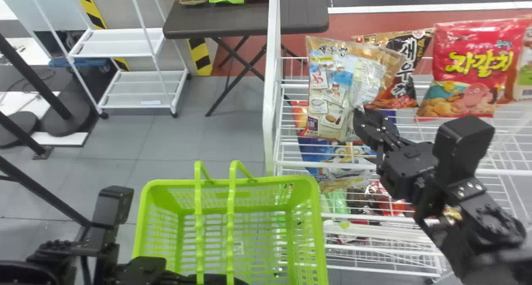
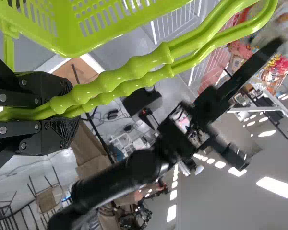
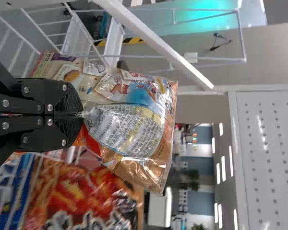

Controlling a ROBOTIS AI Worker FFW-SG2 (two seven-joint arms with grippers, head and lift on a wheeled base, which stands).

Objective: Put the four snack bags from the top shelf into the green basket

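The right gripper's (image 1: 360, 114) jaws pinch the back of a tan-and-blue snack bag (image 1: 330, 96), which spreads out beyond their tips. A black-and-orange snack bag (image 1: 409, 65) sits just right of them, perhaps touching the held one; a red snack bag (image 1: 478, 65) is farther right. Lower left of them, the left gripper (image 1: 214, 279) clamps the green basket's (image 1: 166, 184) handles (image 1: 231, 222) between its jaws.
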